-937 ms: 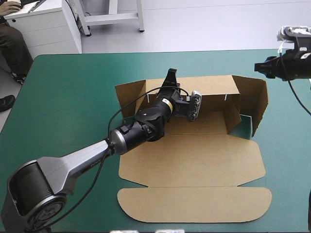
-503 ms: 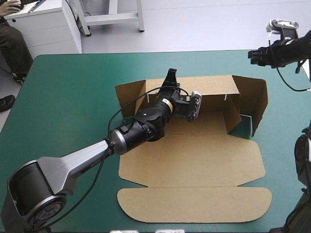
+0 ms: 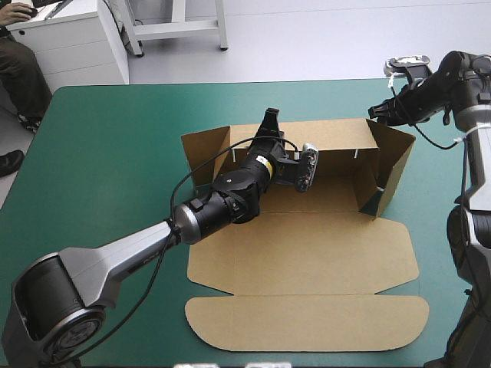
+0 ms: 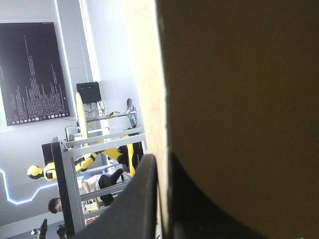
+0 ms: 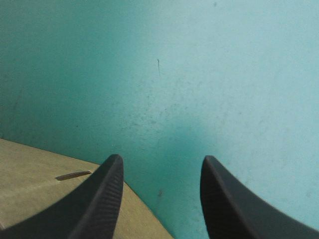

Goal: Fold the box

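Clamping the box at the top edge of its raised rear wall with the left fingers: all but closed, board pinched between. Confirmed from the left wrist view: one black finger against one face of the wall, the other in shadow against the opposite face, brown board filling most of the field beyond. Reaching that wall from the box's near left side, with the left arm passing over the box's left end.

Sitting about mid-worktop on the teal-green cover, partly erected. Set up with rear wall upright along the far side, left side flap raised and splayed outward, right side flap raised and leaning outward past the box's right end. Laid out with lid flat on the cover on the box's near side, rounded tuck flap at its nearest edge.

Holding the right fingers wide apart, gripping nothing, at the box's far right corner, by the upper edge of the right side flap. Contact with that flap: cannot tell. Showing, from the right wrist view, bare cover between and ahead of the fingers, plus a curved edge of brown board with a short slit beside and under one finger.
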Controlling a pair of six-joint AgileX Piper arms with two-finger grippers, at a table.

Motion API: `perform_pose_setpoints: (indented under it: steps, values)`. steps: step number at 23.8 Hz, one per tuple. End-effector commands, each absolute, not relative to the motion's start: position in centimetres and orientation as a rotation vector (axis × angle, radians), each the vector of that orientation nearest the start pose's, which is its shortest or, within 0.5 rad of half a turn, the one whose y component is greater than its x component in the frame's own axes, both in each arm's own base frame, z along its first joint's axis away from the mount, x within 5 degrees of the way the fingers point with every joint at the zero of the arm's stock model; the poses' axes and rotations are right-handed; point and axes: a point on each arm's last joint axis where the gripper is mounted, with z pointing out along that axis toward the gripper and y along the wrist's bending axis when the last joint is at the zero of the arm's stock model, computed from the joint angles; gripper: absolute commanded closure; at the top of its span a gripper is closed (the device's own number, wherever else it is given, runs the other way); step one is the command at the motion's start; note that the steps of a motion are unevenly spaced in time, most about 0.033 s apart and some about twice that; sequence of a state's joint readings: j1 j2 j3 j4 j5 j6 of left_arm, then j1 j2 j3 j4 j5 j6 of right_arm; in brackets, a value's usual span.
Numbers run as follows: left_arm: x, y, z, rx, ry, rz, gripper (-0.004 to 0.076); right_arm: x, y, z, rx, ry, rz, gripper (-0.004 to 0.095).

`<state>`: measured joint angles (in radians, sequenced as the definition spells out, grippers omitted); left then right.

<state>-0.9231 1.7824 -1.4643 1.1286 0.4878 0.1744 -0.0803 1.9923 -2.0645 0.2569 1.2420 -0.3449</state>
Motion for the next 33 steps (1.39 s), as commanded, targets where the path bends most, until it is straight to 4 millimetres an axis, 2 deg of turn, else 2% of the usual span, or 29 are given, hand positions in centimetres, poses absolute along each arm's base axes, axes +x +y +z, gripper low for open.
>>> perform_pose_setpoints:
  steps: [1, 7, 11, 14, 23, 30, 33]
  values:
    - [27.6, -31.0, 33.9, 1.617, 1.158, 0.633, 0.0734, 42.3, -1.4, 38.1, -0.258, 2.524, 0.19, 0.0465]
    - [27.6, -30.9, 33.8, 1.617, 1.171, 0.642, 0.0734, 42.3, -1.5, 37.3, -0.173, 2.562, 0.215, 0.0464]
    - [27.6, -30.8, 33.8, 1.617, 1.18, 0.651, 0.0734, 40.5, -1.3, 34.7, -0.253, 2.667, 0.223, 0.0464]
    - [27.6, -30.8, 33.8, 1.617, 1.18, 0.651, 0.0734, 39.4, -1.2, 33.9, -0.29, 2.705, 0.228, 0.0464]
    - [27.6, -30.8, 33.8, 1.614, 1.183, 0.649, 0.0734, 37.0, -0.8, 36.3, -0.294, 2.649, 0.239, 0.0464]
    - [27.6, -30.8, 33.8, 1.614, 1.185, 0.65, 0.0734, 36.0, 0.4, 38.0, -0.294, 2.57, 0.399, 0.0464]
    - [27.7, -30.7, 33.8, 1.612, 1.19, 0.651, 0.0734, 35.0, 0.3, 38.4, -0.303, 2.569, 0.37, 0.0464]
